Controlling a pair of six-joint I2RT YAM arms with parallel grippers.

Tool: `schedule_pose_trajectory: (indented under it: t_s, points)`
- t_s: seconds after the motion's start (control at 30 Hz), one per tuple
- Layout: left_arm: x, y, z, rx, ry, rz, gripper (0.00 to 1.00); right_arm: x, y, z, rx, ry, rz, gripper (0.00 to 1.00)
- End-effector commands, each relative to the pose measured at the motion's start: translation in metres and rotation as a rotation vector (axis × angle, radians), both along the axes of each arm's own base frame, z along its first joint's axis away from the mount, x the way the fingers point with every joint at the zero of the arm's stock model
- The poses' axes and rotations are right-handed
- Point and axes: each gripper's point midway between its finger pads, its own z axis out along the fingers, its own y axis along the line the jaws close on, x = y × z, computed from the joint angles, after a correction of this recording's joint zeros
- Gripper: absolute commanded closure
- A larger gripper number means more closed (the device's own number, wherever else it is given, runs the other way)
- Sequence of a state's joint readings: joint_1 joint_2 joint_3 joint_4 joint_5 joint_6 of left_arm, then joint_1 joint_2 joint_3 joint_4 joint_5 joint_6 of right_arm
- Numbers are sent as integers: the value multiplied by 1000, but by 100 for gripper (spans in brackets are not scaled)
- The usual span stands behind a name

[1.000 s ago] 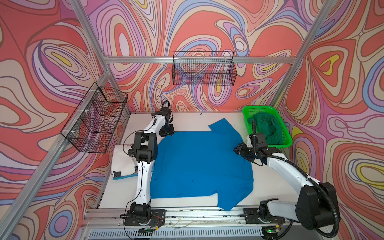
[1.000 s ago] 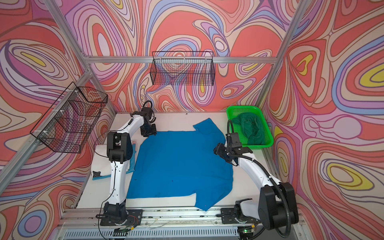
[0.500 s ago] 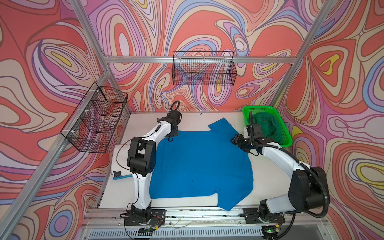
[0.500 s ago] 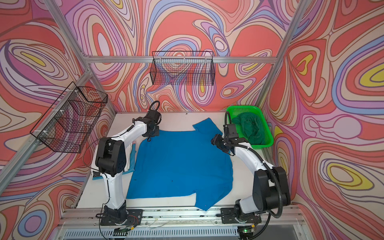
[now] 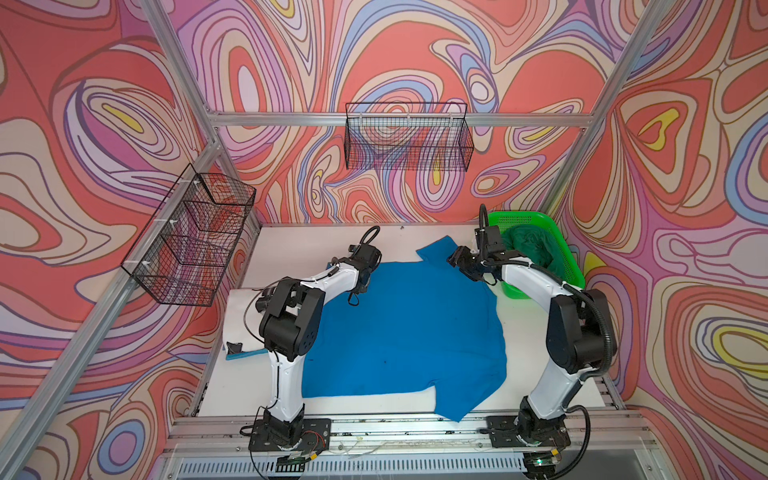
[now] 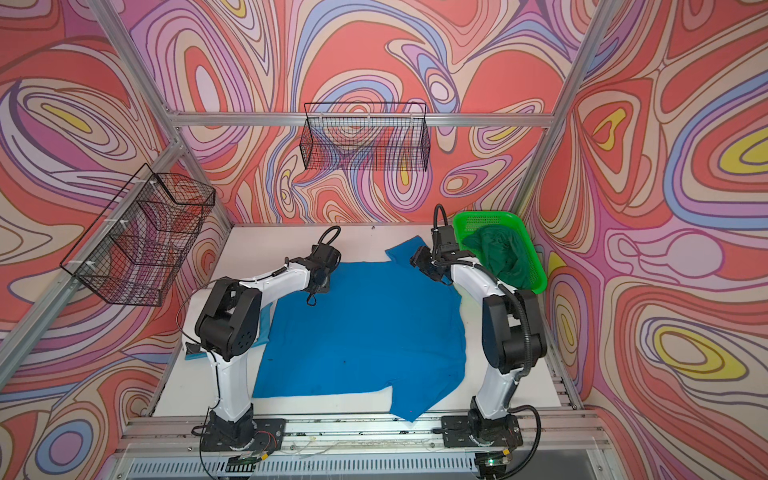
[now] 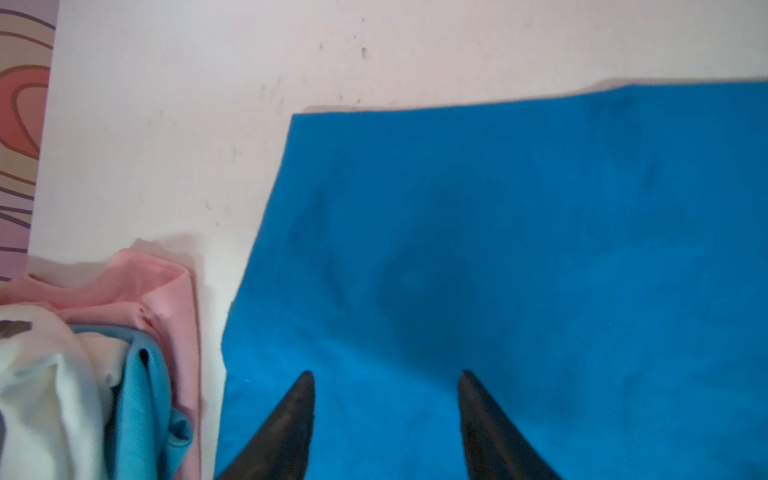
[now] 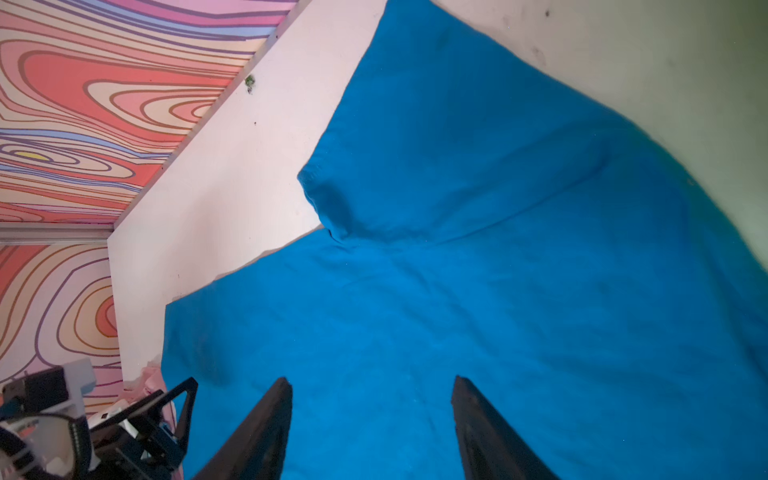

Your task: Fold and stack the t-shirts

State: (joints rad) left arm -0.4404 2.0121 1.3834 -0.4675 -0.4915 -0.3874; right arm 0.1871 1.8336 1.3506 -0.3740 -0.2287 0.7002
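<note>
Here's the plain bright blue t-shirt (image 5: 407, 332), spread out flat across the middle of the white tabletop (image 5: 316, 237). One sleeve points towards the back wall and the other hangs towards the front rail. Both arms are reaching in over its far edge.

On the left, the left gripper (image 7: 386, 374) sits above the shirt's far left corner. Its two dark fingers are spread wide with nothing between them, so that claw is released. The wrist view does not show whether the tips touch the cloth.

On the right, the right gripper (image 8: 370, 379) is over the far right shoulder, close to where the far sleeve (image 8: 415, 124) joins the body. Those fingers are also well apart, with only flat blue cloth beneath them. It's released too, gripping nothing.

Just beside the right arm, in the far right corner, is the bright green plastic mesh basket (image 5: 523, 215), with a dark green t-shirt (image 5: 532, 249) crumpled inside it.

By the left edge of the table, just beside the blue shirt, lies a small pile of cloth. It holds a white t-shirt with a dark print (image 7: 41, 374), a lighter blue t-shirt (image 7: 137, 395) and a pink cloth (image 7: 158, 291) under them.
</note>
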Motion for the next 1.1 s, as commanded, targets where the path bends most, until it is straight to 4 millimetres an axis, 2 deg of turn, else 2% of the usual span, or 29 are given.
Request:
schedule_pose_trajectory:
  t_s: [0.0, 0.1, 0.23, 0.4, 0.5, 0.6, 0.7, 0.83, 1.07]
  points:
    - [9, 6, 26, -36, -101, 28, 19, 22, 8, -2, -24, -9, 11, 35]
    - [19, 28, 41, -117, -113, 88, 10, 44, 8, -14, -105, 12, 35, 37]
    - [31, 55, 46, -239, -79, 144, 6, 74, 5, -22, -266, 3, 56, 34]
    - [44, 69, 36, -285, 11, 152, 4, 104, -27, -38, -516, 25, 22, 30]
    - [49, 74, 25, -279, 65, 145, 3, 119, -31, -46, -583, 12, 52, 27]
    - [54, 79, 17, -237, 106, 134, 3, 127, -31, -54, -621, 0, 93, 25]
    - [57, 86, 9, -225, 140, 138, 3, 134, -44, -64, -678, 12, 86, 22]
    - [61, 91, 3, -267, 153, 158, 6, 143, -55, -79, -641, 23, 88, 22]
    - [67, 93, -7, -251, 194, 154, 11, 155, -41, -90, -578, -21, 157, 23]
